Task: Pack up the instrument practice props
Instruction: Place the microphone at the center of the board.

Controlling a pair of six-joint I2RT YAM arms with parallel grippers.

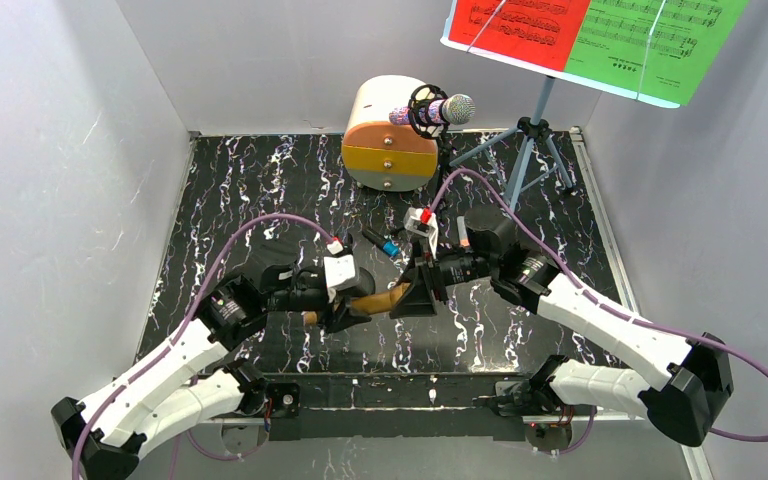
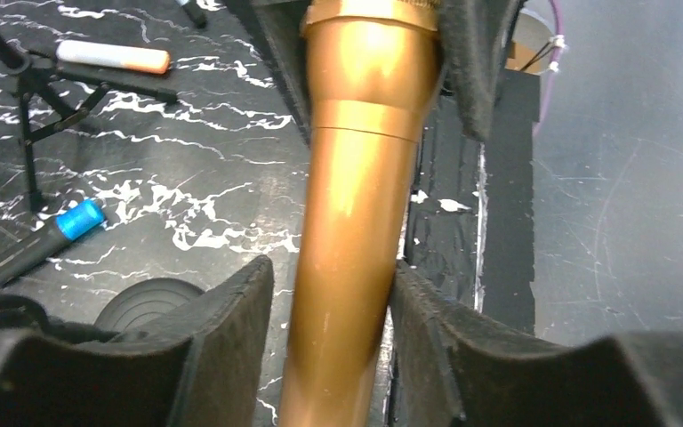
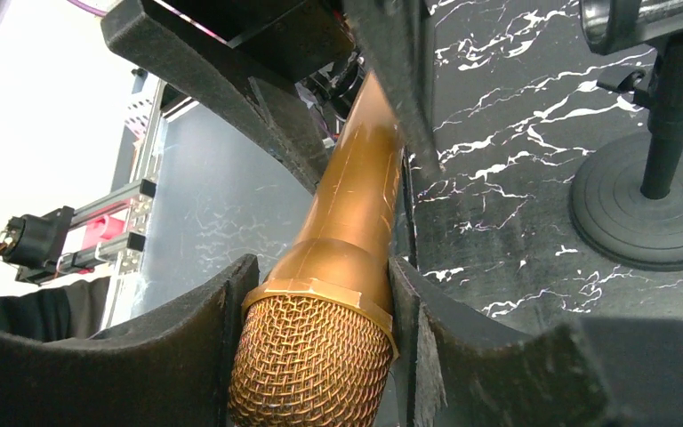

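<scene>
In the lower centre of the overhead view, the gold microphone [image 1: 380, 298] is hanging off the tabletop [image 1: 260, 180] between both arms. The right end effector [image 3: 320, 285] is clamping its collar just behind the mesh head. The left end effector [image 2: 333, 294] is straddling the handle, one pad touching or nearly so and a sliver of gap beside the other; whether it is gripping cannot be told. This appears to be a handover: the left needs a firm hold before the right lets go. Farther up, the silver-headed purple microphone [image 1: 445, 110] is sitting in its mount beside the drawer cabinet [image 1: 390, 140]. At upper right, the red sheet [image 1: 520, 25] and green sheet [image 1: 660, 35] are resting on the pale-blue tripod [image 1: 535, 140], not yet packed.
</scene>
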